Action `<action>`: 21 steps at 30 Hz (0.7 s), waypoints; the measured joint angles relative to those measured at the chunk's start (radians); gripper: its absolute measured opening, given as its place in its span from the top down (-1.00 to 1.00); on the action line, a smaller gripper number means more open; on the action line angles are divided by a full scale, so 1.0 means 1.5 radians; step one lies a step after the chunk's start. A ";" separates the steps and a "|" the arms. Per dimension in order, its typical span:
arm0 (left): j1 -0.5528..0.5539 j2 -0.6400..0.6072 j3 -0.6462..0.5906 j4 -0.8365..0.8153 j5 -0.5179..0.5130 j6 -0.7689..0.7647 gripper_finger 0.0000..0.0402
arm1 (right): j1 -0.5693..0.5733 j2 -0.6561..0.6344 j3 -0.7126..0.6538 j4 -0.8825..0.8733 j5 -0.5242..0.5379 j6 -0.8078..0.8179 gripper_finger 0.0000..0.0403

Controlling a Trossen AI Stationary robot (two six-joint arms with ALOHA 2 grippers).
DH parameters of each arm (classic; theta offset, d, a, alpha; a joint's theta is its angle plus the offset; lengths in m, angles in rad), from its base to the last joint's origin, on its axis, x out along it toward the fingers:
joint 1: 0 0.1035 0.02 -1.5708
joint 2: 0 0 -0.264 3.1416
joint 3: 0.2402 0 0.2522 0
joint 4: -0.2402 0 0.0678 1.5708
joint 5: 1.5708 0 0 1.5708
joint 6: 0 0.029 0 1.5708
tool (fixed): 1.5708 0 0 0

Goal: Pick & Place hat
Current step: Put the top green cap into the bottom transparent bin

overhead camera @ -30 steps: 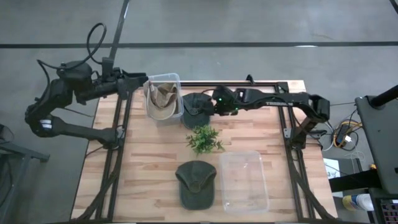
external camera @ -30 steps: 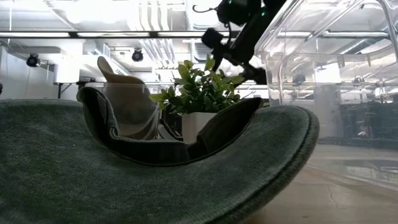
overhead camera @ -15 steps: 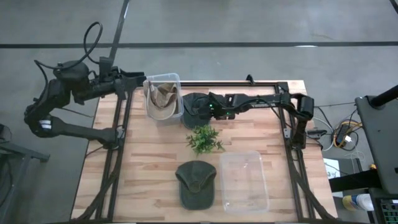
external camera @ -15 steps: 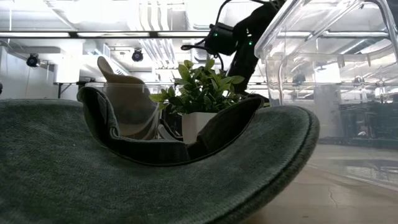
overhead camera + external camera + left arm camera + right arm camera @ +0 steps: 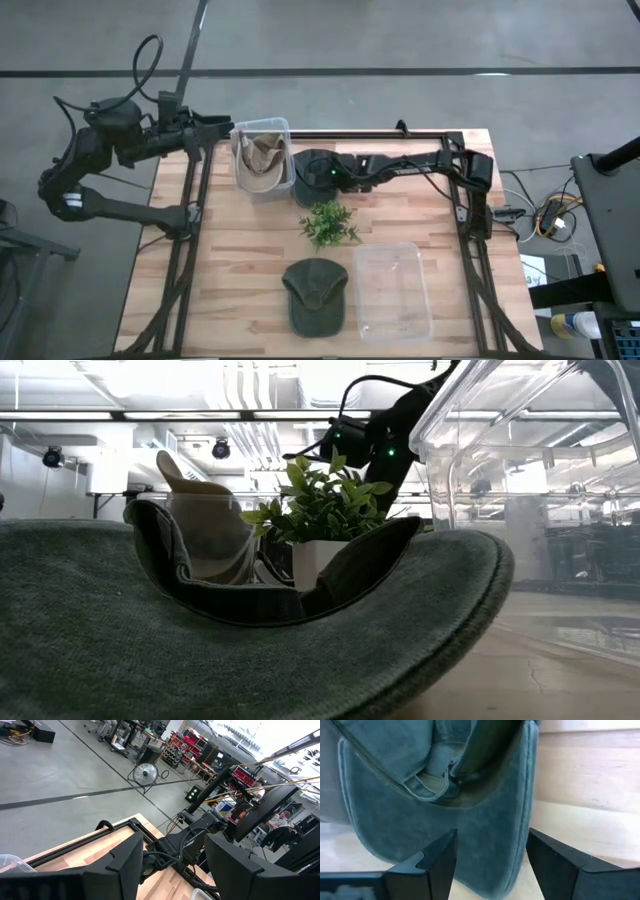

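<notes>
Right wrist view, right gripper [image 5: 490, 865] jaws spread over dark hat [image 5: 440, 795], left gripper [image 5: 172, 870] jaws spread.

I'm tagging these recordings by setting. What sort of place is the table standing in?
Probably a large industrial workshop or lab hall: a bare concrete floor with painted lines, a standing fan, racks of equipment along the back, and ceiling ducts with strip lights overhead.

We see a small potted plant [image 5: 326, 222] mid-counter [image 5: 230, 270], and a floor fan [image 5: 146, 774] in the room.
</notes>
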 joint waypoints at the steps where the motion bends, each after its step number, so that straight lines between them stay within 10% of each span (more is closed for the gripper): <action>1: 0.000 0.000 0.000 0.000 0.000 0.000 -0.02 | 0.000 0.002 0.003 0.002 0.001 0.000 -0.11; 7: 0.000 0.000 -0.001 -0.001 0.000 0.000 -0.02 | -0.005 0.006 0.011 0.002 0.002 -0.006 0.16; 13: 0.000 0.000 -0.001 -0.006 0.000 -0.001 -0.02 | -0.009 0.006 0.011 0.003 0.003 -0.027 0.84; 21: 0.000 0.000 -0.001 -0.006 0.000 -0.001 -0.02 | -0.007 -0.018 0.033 -0.051 0.013 -0.051 0.94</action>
